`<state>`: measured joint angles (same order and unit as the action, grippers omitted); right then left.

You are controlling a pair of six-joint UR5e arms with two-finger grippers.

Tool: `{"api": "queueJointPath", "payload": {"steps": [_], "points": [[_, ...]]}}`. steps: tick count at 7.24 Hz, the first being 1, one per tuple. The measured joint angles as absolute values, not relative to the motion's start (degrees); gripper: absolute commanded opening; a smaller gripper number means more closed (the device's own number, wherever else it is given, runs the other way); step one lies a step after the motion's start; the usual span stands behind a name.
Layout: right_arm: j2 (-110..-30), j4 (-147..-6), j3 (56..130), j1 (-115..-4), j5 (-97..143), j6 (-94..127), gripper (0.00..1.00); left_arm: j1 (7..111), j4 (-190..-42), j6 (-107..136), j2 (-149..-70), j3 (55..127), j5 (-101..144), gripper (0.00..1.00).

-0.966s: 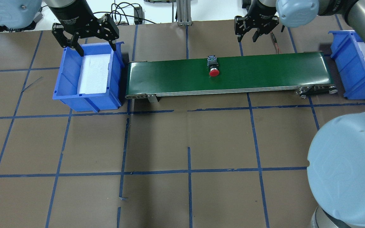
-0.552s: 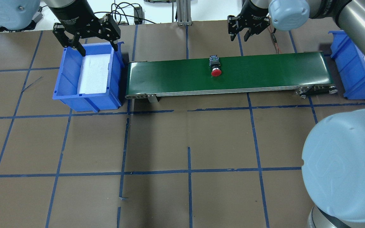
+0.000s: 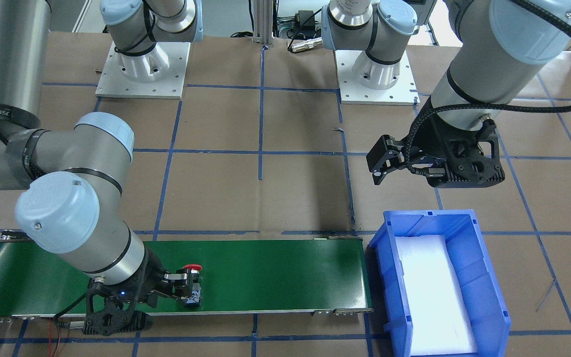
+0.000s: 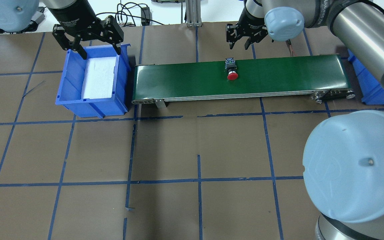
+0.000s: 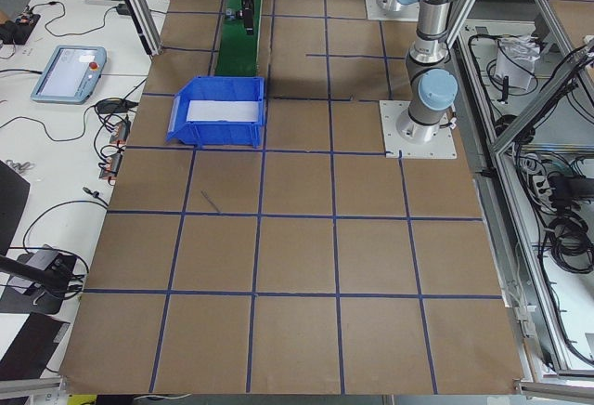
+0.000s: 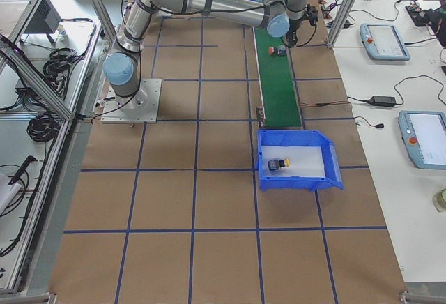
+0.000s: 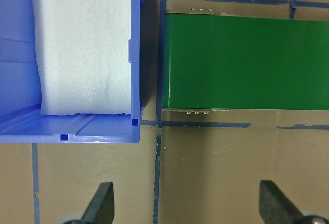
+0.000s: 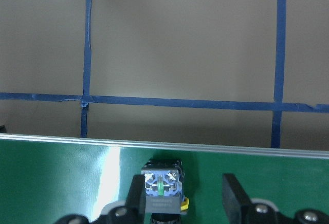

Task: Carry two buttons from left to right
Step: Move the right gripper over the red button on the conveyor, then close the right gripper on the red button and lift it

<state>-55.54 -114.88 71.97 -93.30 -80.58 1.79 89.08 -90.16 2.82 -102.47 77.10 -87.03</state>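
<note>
The red-capped button (image 4: 232, 75) lies on the green conveyor belt (image 4: 285, 73), cap toward the robot and contact block toward the far edge. My right gripper (image 4: 239, 42) is open over the belt's far edge, just above the block. In the right wrist view the block (image 8: 163, 188) sits between the fingers (image 8: 233, 196), close to the left one. It also shows in the front view (image 3: 194, 268). The yellow-capped button (image 6: 281, 164) lies in the right blue bin (image 6: 300, 178); the arm hides it in the overhead view. My left gripper (image 4: 100, 52) is open and empty over the left blue bin (image 4: 93, 104).
The left bin holds only white foam (image 4: 99, 76). The right bin's edge (image 4: 367, 81) shows beside the belt's right end. My right arm's elbow (image 4: 355, 166) fills the overhead view's lower right. Cables lie beyond the table's far edge.
My right gripper has moved left along the belt's far edge to above the red button. The red button has drifted slightly right on the belt. The left gripper has barely moved.
</note>
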Motion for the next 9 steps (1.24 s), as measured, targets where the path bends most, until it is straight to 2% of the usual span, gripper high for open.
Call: {"api": "queueJointPath", "payload": {"steps": [9], "points": [[-51.9,-118.0,73.1,-93.3,-81.5,-0.3,0.62,88.9,-89.7,2.8,-102.6,77.2,-87.2,1.0]]}}
